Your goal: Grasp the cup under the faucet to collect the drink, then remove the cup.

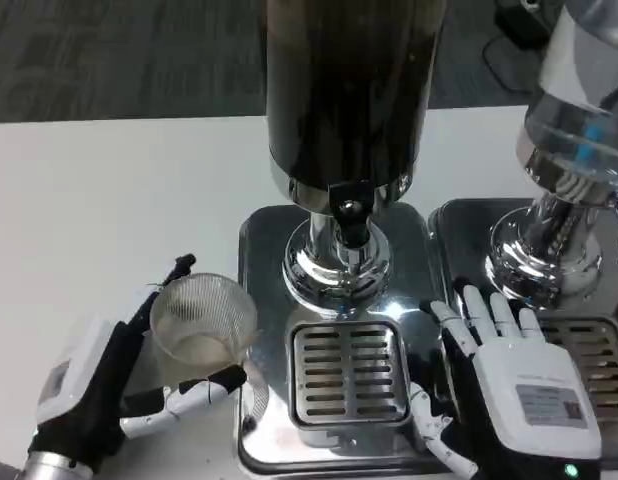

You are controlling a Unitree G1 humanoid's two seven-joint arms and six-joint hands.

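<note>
A clear ribbed plastic cup (204, 320) stands between the closing fingers of my left hand (119, 385), just left of the drip grate (347, 365) and off the dispenser's chrome base (264, 240). Fingers are stretched out along its left side, the thumb at its near side. The cup looks upright, mouth towards the camera. The dark drink dispenser (349, 90) stands behind, its black faucet (349, 215) pointing down above the grate. My right hand (509, 375) rests open on the chrome base right of the grate, fingers spread, holding nothing.
A second dispenser with a clear tank (579, 130) stands at the right on its own chrome base, with another grate (594, 360). White tabletop (99, 220) stretches to the left.
</note>
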